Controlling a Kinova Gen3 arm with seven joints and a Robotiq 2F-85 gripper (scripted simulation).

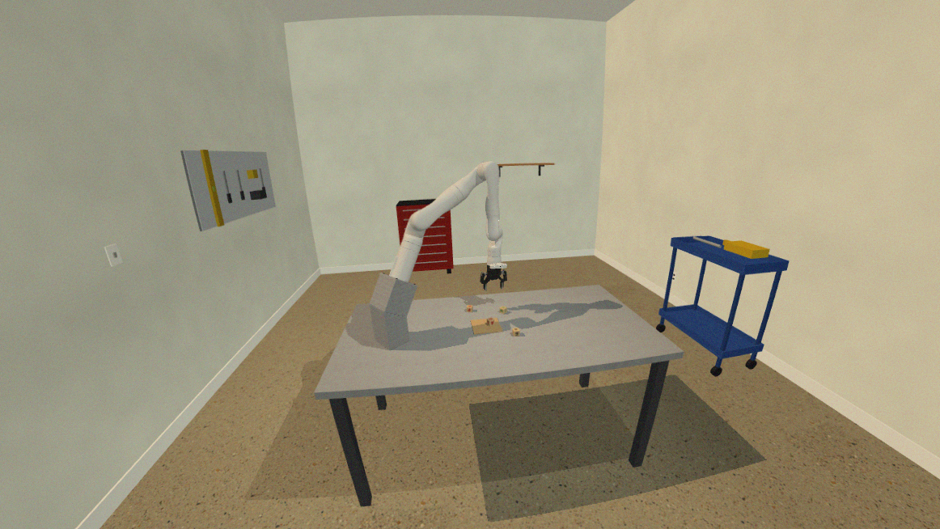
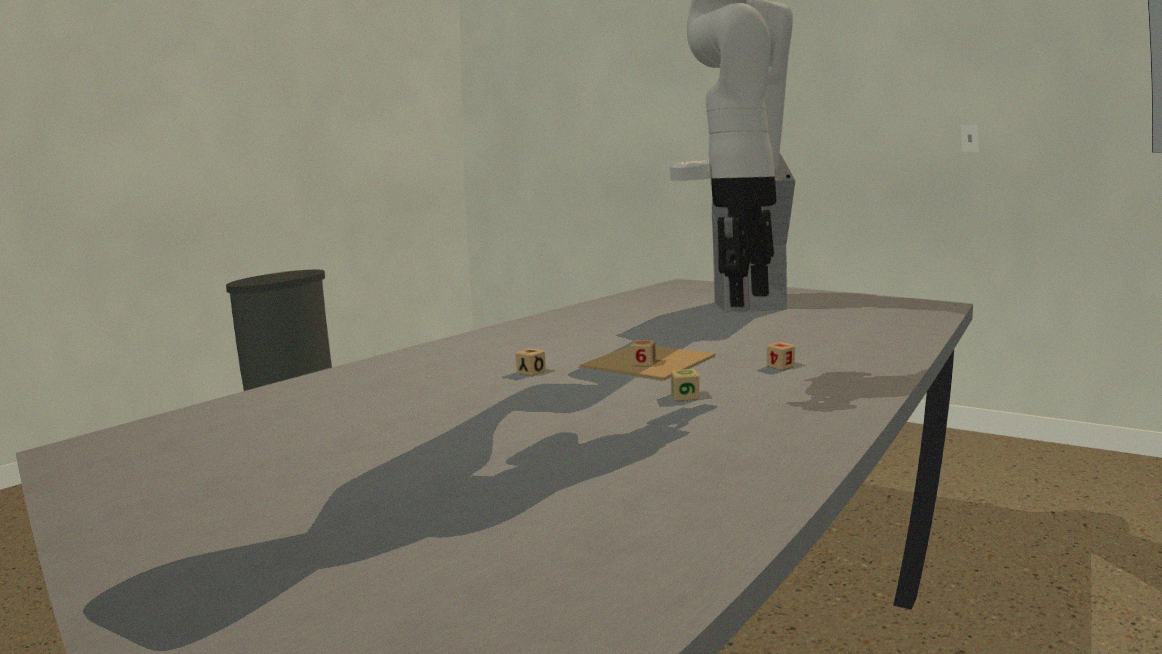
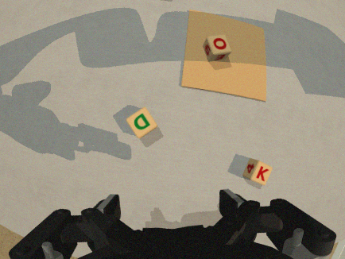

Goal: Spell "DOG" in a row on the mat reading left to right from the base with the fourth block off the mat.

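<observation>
The tan mat [image 1: 478, 328] [image 2: 684, 359] [image 3: 224, 80] lies flat on the table. A block with a red O on top [image 1: 490, 321] [image 2: 642, 353] [image 3: 219, 44] stands on it. A block with a green D on top [image 1: 502, 309] [image 2: 685, 385] [image 3: 141, 122] stands off the mat, turned askew. A block with a red K on top [image 1: 468, 308] [image 2: 780, 355] [image 3: 260, 172] is off the mat, nearer the base. The fourth block [image 1: 515, 332] [image 2: 530, 362] is off the mat; its top letter is unreadable. My gripper [image 1: 493, 287] [image 2: 748, 298] [image 3: 169, 204] is open and empty, high above the table.
The grey table [image 1: 559, 354] [image 2: 268, 454] bears the arm's base [image 1: 390, 319] at one end. Arm shadows cross the table and part of the mat. A blue trolley [image 1: 713, 336], a red tool cabinet [image 1: 434, 249] and a dark bin [image 2: 280, 333] stand away from the table.
</observation>
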